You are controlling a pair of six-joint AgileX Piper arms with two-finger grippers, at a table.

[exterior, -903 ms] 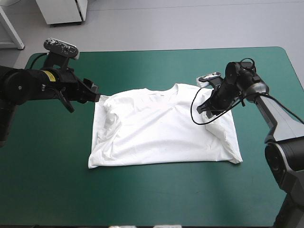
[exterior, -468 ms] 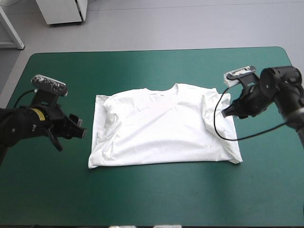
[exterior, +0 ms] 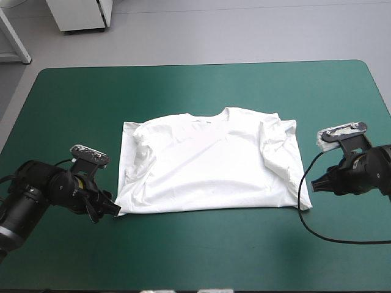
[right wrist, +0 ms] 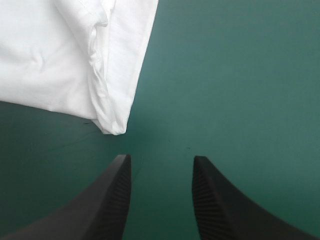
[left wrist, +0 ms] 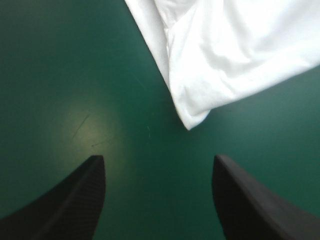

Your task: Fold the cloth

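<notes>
The white T-shirt (exterior: 211,162) lies flat in the middle of the teal-green table, both sleeves folded in, collar toward the far edge. My left gripper (exterior: 110,206) hovers low just outside the shirt's near left corner (left wrist: 192,117), fingers open with only bare cover between them. My right gripper (exterior: 316,183) sits just outside the near right corner (right wrist: 112,125), also open and holding nothing. In each wrist view the shirt corner lies a short way ahead of the fingertips.
Bare teal-green cover (exterior: 201,250) surrounds the shirt on all sides, with wide room along the near edge. The right arm's cable loops in the air above the table beside the near right corner.
Both arms have swung from the shirt's far corners down toward its near corners, the left dropping lower and the right rising. The shirt itself has not moved.
</notes>
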